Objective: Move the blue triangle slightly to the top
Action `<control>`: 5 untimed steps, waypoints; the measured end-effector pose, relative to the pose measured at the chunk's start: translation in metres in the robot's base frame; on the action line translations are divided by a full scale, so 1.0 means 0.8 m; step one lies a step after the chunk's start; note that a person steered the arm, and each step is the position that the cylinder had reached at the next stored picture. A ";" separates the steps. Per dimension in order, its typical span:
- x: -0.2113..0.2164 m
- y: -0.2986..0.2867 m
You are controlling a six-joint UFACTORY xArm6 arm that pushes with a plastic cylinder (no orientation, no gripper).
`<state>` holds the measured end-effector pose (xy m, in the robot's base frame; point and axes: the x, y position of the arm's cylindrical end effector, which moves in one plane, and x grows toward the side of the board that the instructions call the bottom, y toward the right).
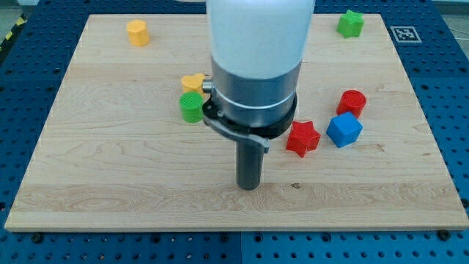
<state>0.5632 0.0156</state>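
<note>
No blue triangle shows in the camera view; the arm's wide body may hide it. The only blue block in sight is a cube-like one (pixel 344 130) at the view's right. My tip (pixel 250 188) rests on the wooden board (pixel 110 183) below the centre, touching no block. A red star (pixel 303 138) lies to the tip's upper right, just left of the blue block. A green cylinder (pixel 191 107) and a yellow heart-like block (pixel 193 82) sit to the tip's upper left, next to the arm's body.
A red cylinder (pixel 352 102) stands just above the blue block. A yellow block (pixel 137 32) is near the board's top left and a green star (pixel 350 23) near its top right. The board lies on a blue perforated table (pixel 454 88).
</note>
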 end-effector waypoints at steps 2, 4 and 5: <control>-0.025 0.009; -0.067 0.009; -0.076 0.009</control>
